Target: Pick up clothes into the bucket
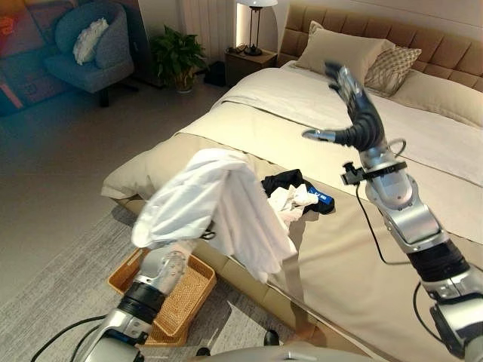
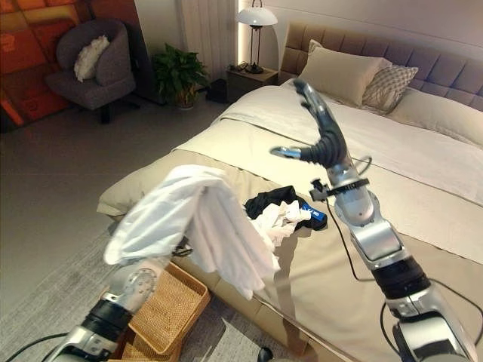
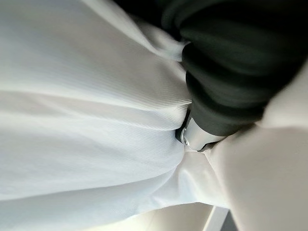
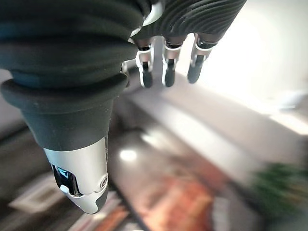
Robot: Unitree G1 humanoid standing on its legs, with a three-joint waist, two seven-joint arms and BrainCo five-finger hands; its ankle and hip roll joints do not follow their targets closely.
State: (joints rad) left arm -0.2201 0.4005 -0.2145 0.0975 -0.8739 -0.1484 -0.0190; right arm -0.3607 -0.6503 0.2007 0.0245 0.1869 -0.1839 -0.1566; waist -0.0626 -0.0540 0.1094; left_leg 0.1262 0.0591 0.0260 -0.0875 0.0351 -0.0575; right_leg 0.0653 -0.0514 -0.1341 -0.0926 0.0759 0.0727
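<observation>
Two hands show. A white garment (image 1: 215,207) drapes over the left hand (image 3: 199,137), lifted just off the bed's (image 1: 362,256) foot edge and above the wicker basket (image 1: 185,290) on the floor by that edge; the fingers are mostly closed, gripping the garment. More clothes, a black piece (image 1: 290,181) and a crumpled white one (image 1: 290,202), lie together on the bed near its foot edge. The right hand (image 1: 355,105) is raised over the middle of the bed, fingers straight and released, holding nothing.
</observation>
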